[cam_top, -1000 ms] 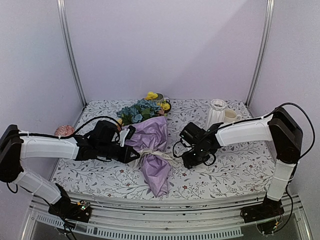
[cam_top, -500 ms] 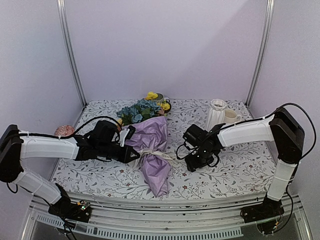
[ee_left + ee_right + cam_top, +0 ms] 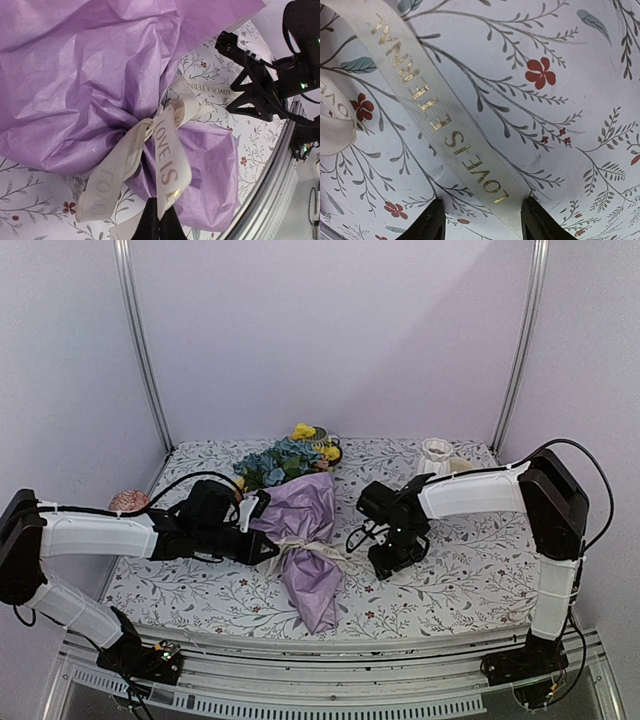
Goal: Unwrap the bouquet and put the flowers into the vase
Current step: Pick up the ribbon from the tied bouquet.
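L gripper [image 3: 158,220] is seen fully closed, with a tail of the cream ribbon [image 3: 167,165] pinched at its tips. R gripper [image 3: 483,222] is held part open, the other tail lying btwn its fingers, unclamped, on the tablecloth [image 3: 580,115]. The bouquet [image 3: 310,540] is laid mid-table, tied, w/ the flowers [image 3: 285,462] toward the far side. The vase [image 3: 433,462] is stood far right.

**A robot test booth with a homely tablecloth**

We're looking into a lab cell here: plain lilac wall panels [image 3: 330,340] close it in on three sides, with bare metal posts [image 3: 140,350] in the back corners. The left arm [image 3: 95,535] and the right arm [image 3: 480,495] rise from a metal rail [image 3: 330,695] at the front, cables [image 3: 585,455] looping free. The flowered tablecloth [image 3: 470,570] looks domestic.
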Robot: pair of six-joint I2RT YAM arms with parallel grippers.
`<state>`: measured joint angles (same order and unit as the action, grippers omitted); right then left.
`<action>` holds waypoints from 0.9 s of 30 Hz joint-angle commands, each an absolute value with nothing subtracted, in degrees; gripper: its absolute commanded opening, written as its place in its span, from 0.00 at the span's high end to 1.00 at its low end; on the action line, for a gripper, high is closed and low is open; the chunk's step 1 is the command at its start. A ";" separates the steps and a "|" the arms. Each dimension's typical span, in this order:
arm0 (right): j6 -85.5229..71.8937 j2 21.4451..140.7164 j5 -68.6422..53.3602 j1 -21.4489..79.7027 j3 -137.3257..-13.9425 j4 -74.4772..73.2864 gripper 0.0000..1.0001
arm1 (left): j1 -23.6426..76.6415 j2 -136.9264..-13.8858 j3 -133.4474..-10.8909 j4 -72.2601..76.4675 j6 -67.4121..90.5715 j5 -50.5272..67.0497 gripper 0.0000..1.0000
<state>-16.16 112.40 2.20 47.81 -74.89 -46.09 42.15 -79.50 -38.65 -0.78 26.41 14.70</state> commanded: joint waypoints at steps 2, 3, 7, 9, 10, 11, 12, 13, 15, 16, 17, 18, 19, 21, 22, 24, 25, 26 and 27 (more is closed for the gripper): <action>-13.58 118.94 3.36 47.22 -77.15 -52.67 0.47 | 42.33 -78.32 -39.58 -0.71 26.30 14.37 1.00; -13.74 119.48 4.40 47.09 -77.96 -53.24 0.47 | 42.29 -78.31 -39.50 -0.78 26.36 14.30 1.00; -14.34 118.60 6.23 46.78 -81.01 -54.07 0.45 | 42.31 -78.16 -39.20 -0.92 26.22 14.11 1.00; -14.09 116.33 6.24 46.84 -82.05 -54.10 0.43 | 42.36 -78.00 -39.12 -1.01 26.14 13.83 1.00; -14.00 115.43 6.20 46.81 -82.50 -54.29 0.41 | 42.36 -77.89 -39.11 -1.04 26.11 13.73 1.00; -13.91 114.68 6.22 46.81 -83.05 -54.62 0.41 | 42.35 -77.83 -39.12 -0.98 26.06 13.64 1.00; -13.65 114.09 6.30 46.78 -83.56 -54.99 0.40 | 42.32 -77.85 -39.18 -0.97 26.05 13.59 1.00; -13.35 113.67 6.40 46.79 -84.03 -55.44 0.40 | 42.35 -77.83 -39.20 -0.97 26.02 13.62 1.00; -12.83 113.49 6.40 46.80 -84.74 -55.99 0.39 | 42.35 -77.88 -39.29 -0.90 26.02 13.72 1.00; -12.52 113.58 6.29 46.71 -84.95 -56.06 0.38 | 42.32 -78.02 -39.29 -0.88 25.97 13.71 1.00; -12.13 113.87 6.12 46.54 -85.05 -56.13 0.37 | 42.35 -78.03 -39.29 -0.88 26.01 13.72 1.00; -11.85 114.16 6.15 46.12 -85.07 -56.20 0.36 | 42.33 -77.98 -39.29 -0.81 25.97 13.71 1.00; -11.80 114.50 6.34 45.82 -85.00 -56.10 0.34 | 42.35 -77.96 -39.21 -0.84 25.91 13.69 1.00; -11.76 114.98 6.31 45.02 -84.76 -55.53 0.28 | 42.36 -78.00 -39.20 -0.88 25.84 13.62 1.00; -11.61 115.18 5.83 44.74 -84.59 -55.06 0.27 | 42.36 -78.02 -39.20 -0.88 25.80 13.55 1.00; -10.86 115.43 4.32 44.42 -84.23 -53.75 0.26 | 42.30 -77.96 -39.31 -0.97 25.64 13.50 1.00; -10.34 115.65 3.64 44.39 -84.17 -53.37 0.26 | 42.34 -78.03 -39.37 -0.97 25.60 13.48 1.00; -10.14 115.93 3.19 44.45 -84.12 -53.16 0.26 | 42.29 -77.97 -39.45 -0.97 25.62 13.46 1.00; -9.97 116.30 2.84 44.42 -84.11 -52.95 0.27 | 42.35 -78.00 -39.53 -1.00 25.64 13.45 1.00</action>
